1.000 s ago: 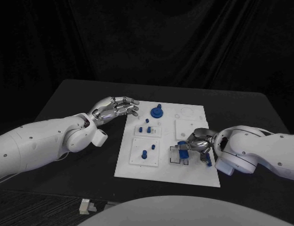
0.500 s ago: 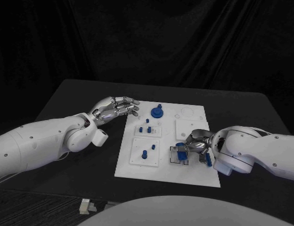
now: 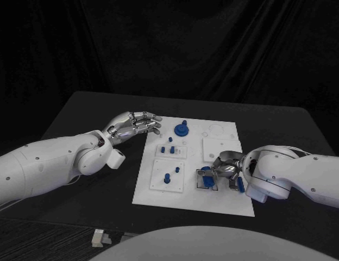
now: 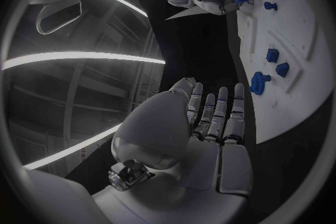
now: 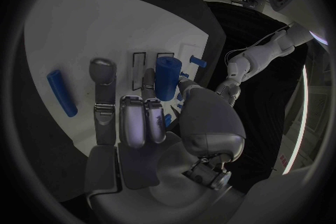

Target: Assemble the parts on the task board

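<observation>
I see the right hand's fingers point(image 5: 155, 102) pinching a blue cylinder point(image 5: 167, 77) over the white board point(image 3: 224, 204), near its right front corner. My left hand point(image 3: 132, 125) hovers beside the board's far left edge, fingers curled, holding nothing, above the worktop point(image 3: 83, 117).

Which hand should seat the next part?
Right. The right hand already holds a blue cylinder over the board's near right corner; the left hand hangs off the board's far left edge, holding nothing.

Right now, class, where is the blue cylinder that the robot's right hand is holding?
In the right wrist view the blue cylinder stands upright between the right hand's fingers, over the task board's near right corner, beside the black-outlined slots.
</observation>
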You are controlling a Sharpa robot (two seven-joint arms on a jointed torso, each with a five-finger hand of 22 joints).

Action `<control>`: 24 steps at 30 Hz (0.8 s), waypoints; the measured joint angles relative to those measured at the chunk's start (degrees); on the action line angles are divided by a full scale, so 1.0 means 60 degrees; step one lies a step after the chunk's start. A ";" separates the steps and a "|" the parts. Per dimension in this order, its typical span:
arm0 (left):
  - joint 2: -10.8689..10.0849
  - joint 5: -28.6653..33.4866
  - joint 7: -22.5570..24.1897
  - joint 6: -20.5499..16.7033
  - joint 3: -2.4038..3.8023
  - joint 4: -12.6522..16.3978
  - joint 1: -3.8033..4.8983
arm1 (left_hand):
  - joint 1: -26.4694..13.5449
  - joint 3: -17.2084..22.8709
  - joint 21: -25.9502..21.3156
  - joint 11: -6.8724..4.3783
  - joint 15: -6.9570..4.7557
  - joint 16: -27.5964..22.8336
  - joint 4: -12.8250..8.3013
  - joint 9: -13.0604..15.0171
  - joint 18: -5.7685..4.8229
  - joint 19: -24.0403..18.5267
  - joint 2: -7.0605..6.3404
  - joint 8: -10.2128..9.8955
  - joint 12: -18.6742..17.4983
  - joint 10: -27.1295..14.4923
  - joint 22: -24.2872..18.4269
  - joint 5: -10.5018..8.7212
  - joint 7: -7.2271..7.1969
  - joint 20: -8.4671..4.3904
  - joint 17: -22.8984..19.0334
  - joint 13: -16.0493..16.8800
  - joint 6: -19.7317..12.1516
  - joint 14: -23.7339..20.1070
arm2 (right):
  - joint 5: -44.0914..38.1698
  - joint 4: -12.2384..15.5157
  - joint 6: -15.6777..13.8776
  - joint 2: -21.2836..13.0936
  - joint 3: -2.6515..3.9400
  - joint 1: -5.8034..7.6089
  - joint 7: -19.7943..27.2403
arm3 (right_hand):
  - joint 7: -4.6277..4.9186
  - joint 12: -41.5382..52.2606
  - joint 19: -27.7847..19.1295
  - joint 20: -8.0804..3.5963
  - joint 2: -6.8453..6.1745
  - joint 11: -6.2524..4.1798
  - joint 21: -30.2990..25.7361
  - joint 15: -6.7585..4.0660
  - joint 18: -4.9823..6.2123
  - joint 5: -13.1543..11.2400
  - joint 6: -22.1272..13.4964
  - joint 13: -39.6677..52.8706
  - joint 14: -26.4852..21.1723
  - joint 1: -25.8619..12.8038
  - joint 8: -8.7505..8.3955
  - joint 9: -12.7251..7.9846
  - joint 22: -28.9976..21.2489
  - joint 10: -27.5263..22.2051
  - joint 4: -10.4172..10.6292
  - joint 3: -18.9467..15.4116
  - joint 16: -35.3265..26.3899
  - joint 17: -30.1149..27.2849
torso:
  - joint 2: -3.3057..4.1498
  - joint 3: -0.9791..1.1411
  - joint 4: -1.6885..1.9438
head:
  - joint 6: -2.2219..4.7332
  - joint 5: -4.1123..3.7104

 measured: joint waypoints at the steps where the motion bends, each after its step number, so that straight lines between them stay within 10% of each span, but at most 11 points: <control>1: 0.0000 0.0000 -0.0001 0.0002 0.0000 -0.0001 0.0000 | 0.0000 0.0000 0.0000 0.0000 0.0000 0.0000 0.0000 0.0000 0.0000 0.0000 0.0000 0.0000 0.0000 0.0000 0.0000 0.0000 0.0000 0.0000 0.0000 0.0000 0.0000 0.0000 | -0.0002 -0.0004 0.0036 0.0015 -0.0002 -0.0003 -0.0009 | -0.0001 0.0000 0.0000 0.0000 0.0000 0.0000 -0.0001 0.0000 0.0000 -0.0085 -0.0001 0.0000 0.0000 0.0000 0.0000 -0.0010 0.0000 0.0000 0.0010 -0.0029 0.0000 0.0000 | 0.0000 0.0001 0.0000 | 0.0000 0.0000; 24: 0.0011 0.0000 -0.0048 0.0061 0.0000 -0.0012 -0.0001 | 0.0000 0.0026 0.0000 0.0000 0.0035 0.0000 -0.0026 -0.0007 0.0000 0.0000 0.0000 0.0000 0.0000 0.0000 0.0000 0.0000 0.0000 0.0000 -0.0003 -0.0008 0.0000 -0.0036 | -0.0040 -0.0055 0.0215 0.0045 0.0016 -0.0006 -0.0056 | 0.0036 0.0000 -0.0035 0.0034 0.0175 0.0059 -0.0277 0.0061 -0.0004 -0.1040 -0.0103 -0.0001 -0.0010 -0.0376 0.0196 -0.0108 -0.0003 -0.0011 0.0609 -0.0785 0.0000 0.0000 | 0.0002 0.0006 -0.0001 | 0.0000 0.0003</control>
